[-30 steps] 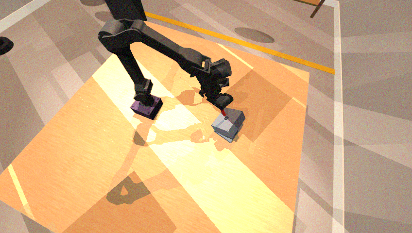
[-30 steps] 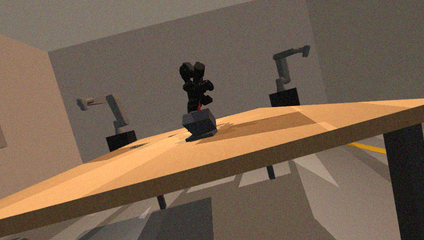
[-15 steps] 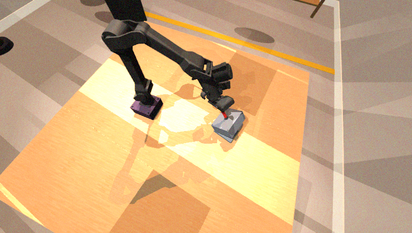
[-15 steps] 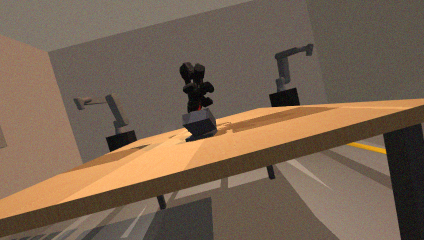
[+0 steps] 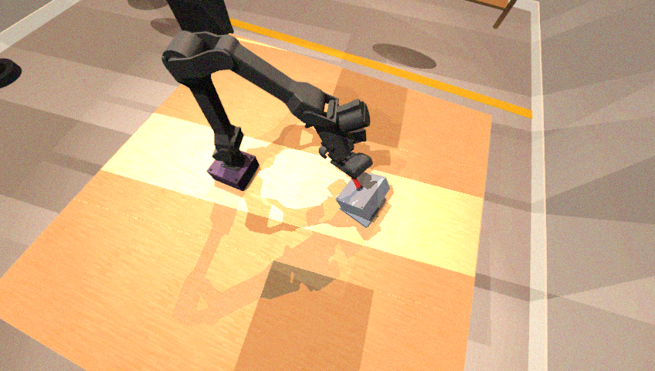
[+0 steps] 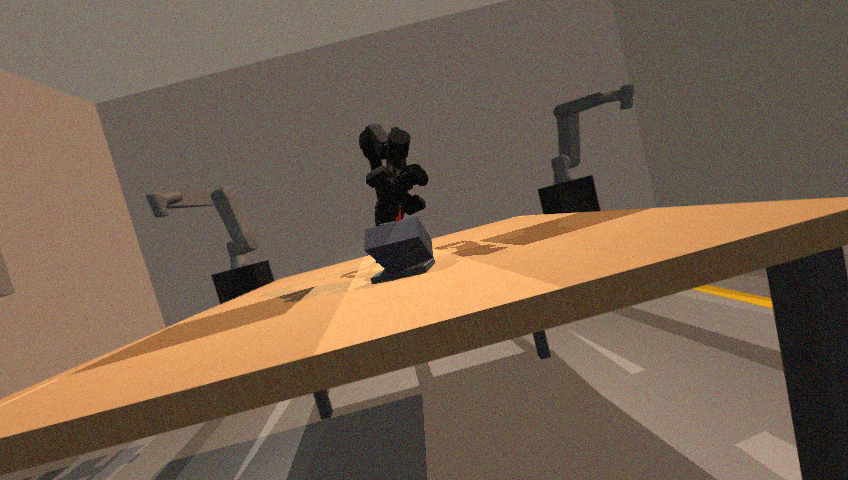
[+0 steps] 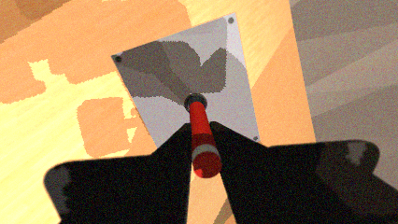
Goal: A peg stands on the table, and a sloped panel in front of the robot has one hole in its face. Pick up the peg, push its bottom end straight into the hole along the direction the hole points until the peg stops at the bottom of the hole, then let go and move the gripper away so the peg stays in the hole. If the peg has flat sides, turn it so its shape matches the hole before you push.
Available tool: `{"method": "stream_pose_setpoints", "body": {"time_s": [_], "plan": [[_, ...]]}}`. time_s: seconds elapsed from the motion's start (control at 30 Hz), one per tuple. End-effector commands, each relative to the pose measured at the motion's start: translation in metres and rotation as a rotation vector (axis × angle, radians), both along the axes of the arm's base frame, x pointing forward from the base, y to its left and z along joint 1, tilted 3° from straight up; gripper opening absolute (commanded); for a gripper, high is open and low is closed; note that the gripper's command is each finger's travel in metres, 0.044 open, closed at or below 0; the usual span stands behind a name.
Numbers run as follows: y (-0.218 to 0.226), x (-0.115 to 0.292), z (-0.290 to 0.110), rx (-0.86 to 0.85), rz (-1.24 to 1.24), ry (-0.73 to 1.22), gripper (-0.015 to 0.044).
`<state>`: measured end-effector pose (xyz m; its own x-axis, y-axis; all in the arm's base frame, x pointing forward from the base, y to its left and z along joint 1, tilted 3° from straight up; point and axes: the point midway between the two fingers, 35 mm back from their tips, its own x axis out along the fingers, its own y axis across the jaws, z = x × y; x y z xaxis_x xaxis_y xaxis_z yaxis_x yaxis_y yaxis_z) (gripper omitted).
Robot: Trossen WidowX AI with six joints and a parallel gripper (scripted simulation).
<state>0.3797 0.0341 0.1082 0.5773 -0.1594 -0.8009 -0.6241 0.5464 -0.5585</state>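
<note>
My gripper [image 5: 355, 171] [image 7: 200, 128] is shut on a round red peg [image 5: 357, 183] [image 7: 202, 130] [image 6: 398, 217]. In the wrist view the peg's far end sits in the round hole [image 7: 196, 100] in the face of the grey sloped panel [image 5: 364, 198] [image 7: 159, 89] [image 6: 399, 243]. The peg lines up with the hole and part of its shaft still shows between the fingers and the panel. The panel block stands on the wooden table [image 5: 137, 257] [image 6: 476, 285], right of the arm's purple base [image 5: 232, 171].
Patchy light and shadow bands cross the table. Two other grey robot arms [image 6: 229, 220] [image 6: 571, 136] on black stands are behind the table in the exterior view. A yellow floor line [image 5: 381, 66] runs past the far table edge.
</note>
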Motion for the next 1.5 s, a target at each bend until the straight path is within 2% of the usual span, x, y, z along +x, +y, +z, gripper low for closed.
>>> {"method": "stream_pose_setpoints", "body": {"time_s": [0.0,1.47], "plan": [[0.000,0.002,-0.002,0.000,-0.001,-0.002,0.0000],[-0.003,0.019,-0.025,0.000,-0.001,-0.003,0.0000]]}}
